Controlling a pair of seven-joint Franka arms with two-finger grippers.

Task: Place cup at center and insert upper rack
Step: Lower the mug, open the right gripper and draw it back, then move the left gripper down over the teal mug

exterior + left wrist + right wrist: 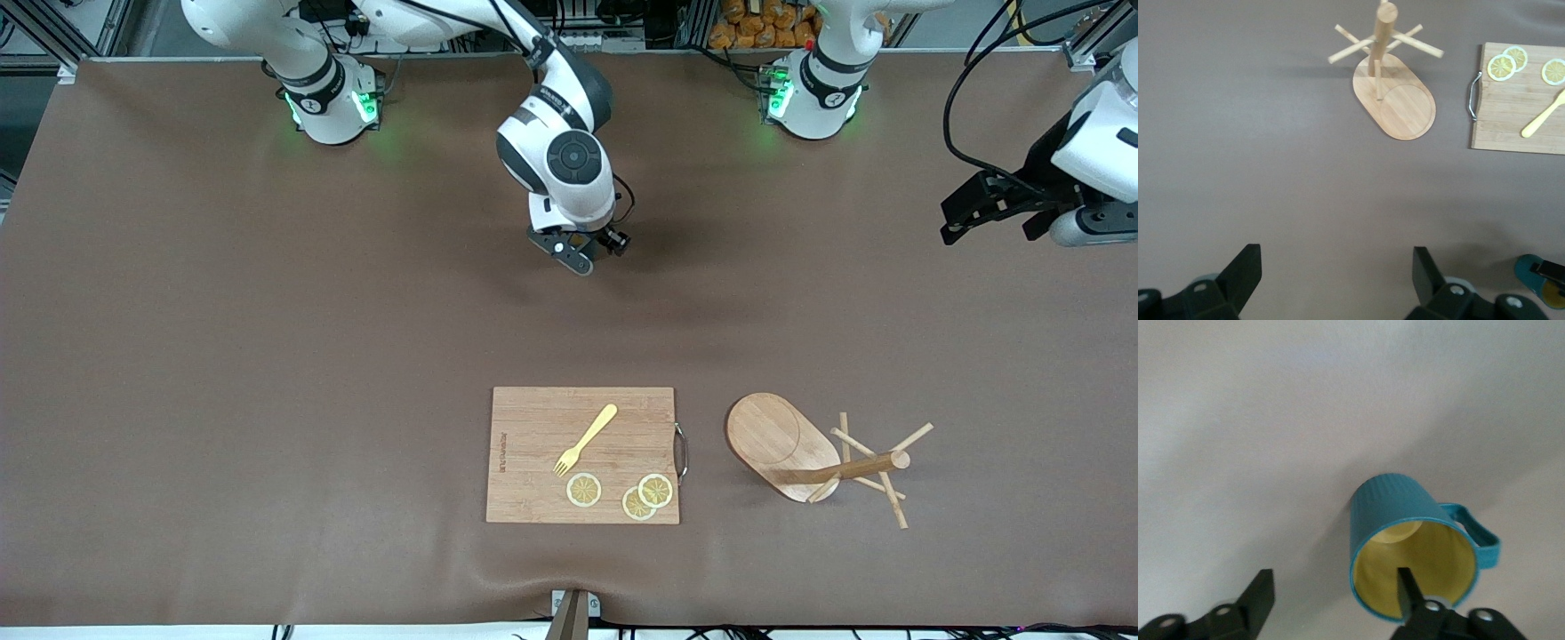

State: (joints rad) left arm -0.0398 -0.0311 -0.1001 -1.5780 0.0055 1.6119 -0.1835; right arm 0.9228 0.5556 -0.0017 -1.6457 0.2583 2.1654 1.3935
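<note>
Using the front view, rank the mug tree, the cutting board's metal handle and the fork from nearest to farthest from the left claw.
From the left claw:
1. Mug tree, toward the left arm's end.
2. Metal handle, on the board edge facing the tree.
3. Fork, lying on the board.

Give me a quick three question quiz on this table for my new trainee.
1. True or false: the left gripper holds the upper rack.
2. How many lemon slices lie on the cutting board? A two, B three, C four.
3. Fill in: the right gripper is open, one finger over the mouth of the ____.
Key: 1 false, it waits open over the table; 2 B; 3 cup.
</note>
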